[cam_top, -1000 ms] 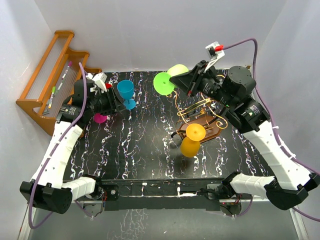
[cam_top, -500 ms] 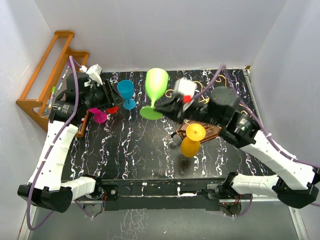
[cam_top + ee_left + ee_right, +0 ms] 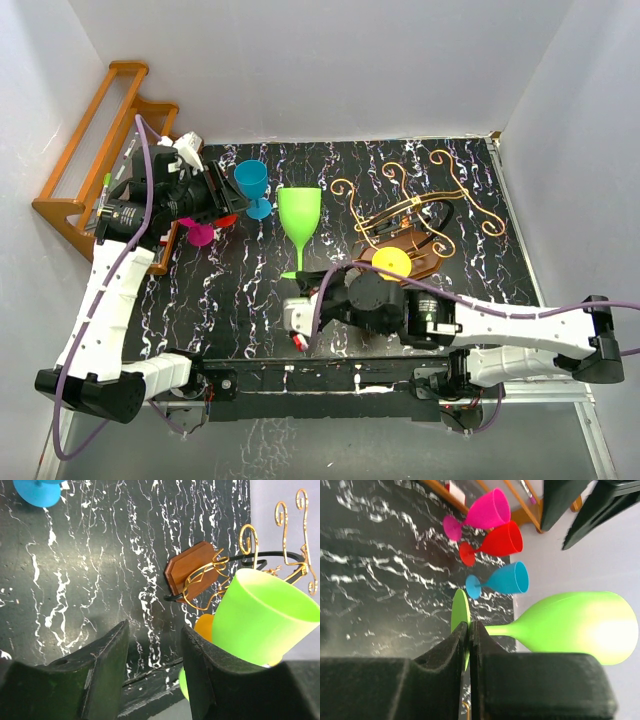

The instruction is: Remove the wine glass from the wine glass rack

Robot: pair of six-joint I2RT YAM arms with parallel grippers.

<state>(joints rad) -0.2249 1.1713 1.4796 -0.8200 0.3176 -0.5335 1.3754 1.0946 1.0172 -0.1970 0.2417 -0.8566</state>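
The green wine glass (image 3: 298, 213) is held in the air, upright and off the rack, at the middle of the table. My right gripper (image 3: 305, 284) is shut on the thin edge of its round foot (image 3: 459, 611); its bowl (image 3: 580, 625) points away from the jaws. The wine glass rack (image 3: 418, 205), gold wire on a dark brown base (image 3: 415, 248), stands at the right with an orange glass (image 3: 390, 263) hanging on it. My left gripper (image 3: 222, 200) is open and empty at the back left, near the blue glass (image 3: 250, 180). The left wrist view shows the green glass (image 3: 260, 615) in front of the rack (image 3: 192, 570).
Blue, red (image 3: 226, 217) and pink (image 3: 200, 235) glasses stand together at the back left; they show in the right wrist view too, pink (image 3: 487, 511), red (image 3: 502, 540), blue (image 3: 505, 578). An orange-brown stepped shelf (image 3: 100, 150) with pens stands at the far left.
My right arm has swung the green glass from beside the rack to the table's middle and turned it upright. The arm now lies low along the front. The left arm barely moved.
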